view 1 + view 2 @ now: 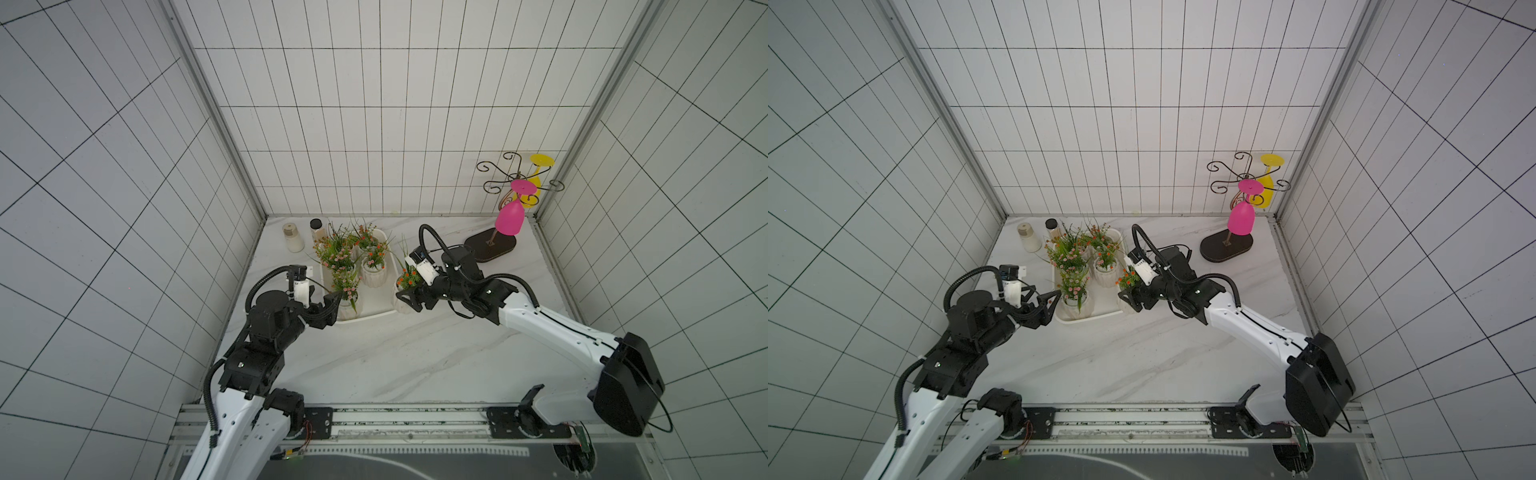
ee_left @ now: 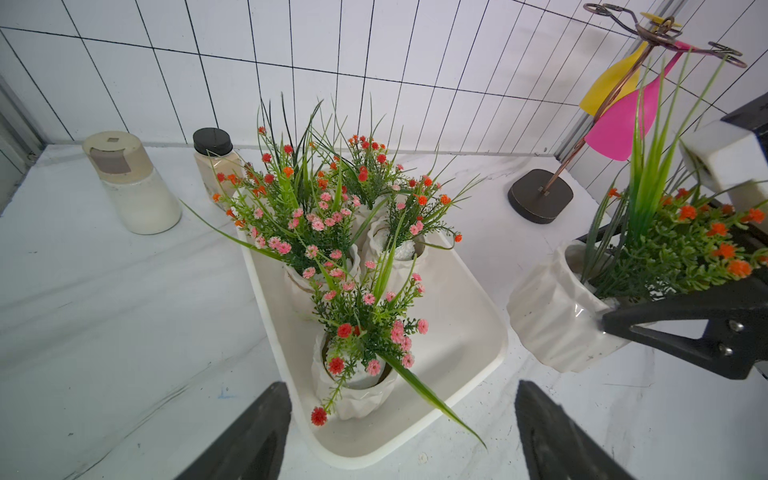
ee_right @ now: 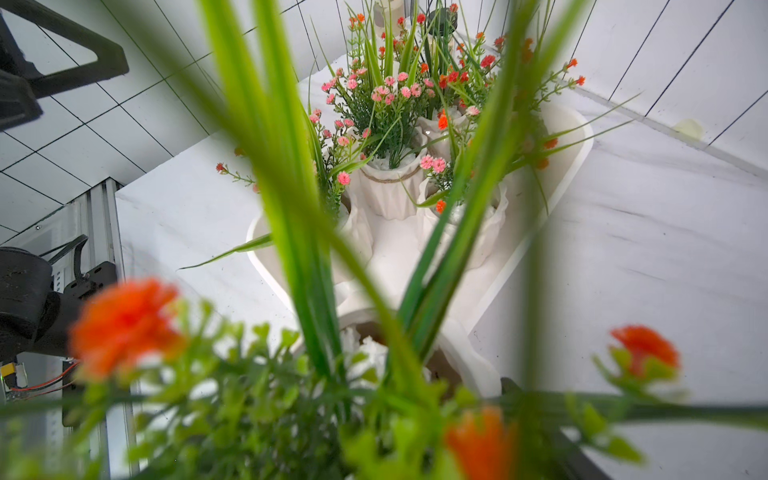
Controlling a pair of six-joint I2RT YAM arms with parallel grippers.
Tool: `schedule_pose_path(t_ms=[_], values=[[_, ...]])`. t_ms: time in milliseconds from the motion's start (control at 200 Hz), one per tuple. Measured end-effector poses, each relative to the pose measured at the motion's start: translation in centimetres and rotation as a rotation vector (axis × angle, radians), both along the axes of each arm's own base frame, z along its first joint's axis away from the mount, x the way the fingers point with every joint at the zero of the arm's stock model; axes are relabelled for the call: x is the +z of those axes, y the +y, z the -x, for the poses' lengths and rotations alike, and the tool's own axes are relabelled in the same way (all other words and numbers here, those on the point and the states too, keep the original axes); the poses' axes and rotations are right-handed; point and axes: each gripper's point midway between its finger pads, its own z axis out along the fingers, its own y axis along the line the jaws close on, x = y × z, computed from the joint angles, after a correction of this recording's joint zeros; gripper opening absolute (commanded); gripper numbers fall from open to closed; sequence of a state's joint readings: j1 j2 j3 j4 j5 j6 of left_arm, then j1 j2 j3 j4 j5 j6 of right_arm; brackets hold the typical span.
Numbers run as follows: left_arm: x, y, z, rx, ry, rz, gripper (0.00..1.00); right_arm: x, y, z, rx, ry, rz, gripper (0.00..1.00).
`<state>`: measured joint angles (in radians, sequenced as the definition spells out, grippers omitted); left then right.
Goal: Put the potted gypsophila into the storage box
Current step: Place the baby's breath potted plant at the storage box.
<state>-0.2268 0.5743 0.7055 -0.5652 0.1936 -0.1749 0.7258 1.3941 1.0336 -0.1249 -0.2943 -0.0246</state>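
We are gripping a pot (image 2: 552,316) by its rim between the right gripper (image 1: 409,302) fingers, just outside the box (image 2: 457,324); other pots (image 2: 357,390) are already sitting inside; left gripper (image 1: 330,311) fingers are gaping, empty, near the box corner; we are judging only this placement left.

A robot lab cell: grid-lined white walls (image 1: 374,104), aluminium rail (image 1: 415,417), marble tabletop (image 1: 395,353).

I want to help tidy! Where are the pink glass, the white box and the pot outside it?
pink glass (image 1: 509,222): in a top view, on its bowl.
white box (image 2: 461,328): left wrist view, on its bare inside.
pot outside the box (image 2: 548,311): left wrist view, on its white side.
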Motion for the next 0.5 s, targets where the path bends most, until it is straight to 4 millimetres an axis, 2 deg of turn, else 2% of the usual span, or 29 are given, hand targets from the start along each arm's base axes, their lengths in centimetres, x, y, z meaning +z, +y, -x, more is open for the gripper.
schedule_pose_path(t_ms=[370,500], values=[[-0.6,2.1,-0.7,0.1,0.014,-0.035,0.86,0.2,2.1,-0.1,0.031,-0.014,0.0,0.76],[-0.9,2.5,-0.9,0.116,0.025,-0.041,0.86,-0.4,3.0,-0.3,0.043,-0.013,0.003,0.75]])
